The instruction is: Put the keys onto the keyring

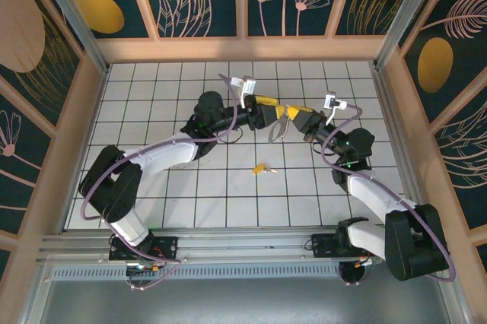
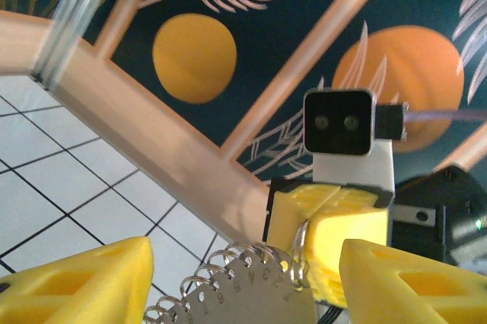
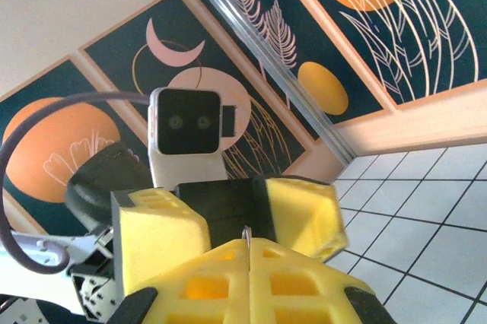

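The keyring (image 2: 299,252), a silvery ring, hangs through a numbered metal plate (image 2: 251,293) fringed with small wire loops. My right gripper (image 2: 308,225) is shut on that ring, whose thin edge pokes up from the seam of its closed yellow fingers (image 3: 304,278). My left gripper (image 2: 243,278) is open, one finger on each side of the plate without touching it. In the top view both grippers meet above mid-table, left (image 1: 274,115) and right (image 1: 289,120), with the keyring (image 1: 278,131) dangling between them. A key with a yellow head (image 1: 262,168) lies on the white tiles below them.
The white tiled floor (image 1: 190,187) is enclosed by wooden-framed painted walls (image 1: 236,46). The left arm's white link (image 1: 163,153) stretches across the left half, and the right arm (image 1: 373,195) rises from the right. Each wrist camera (image 2: 338,122) faces the other.
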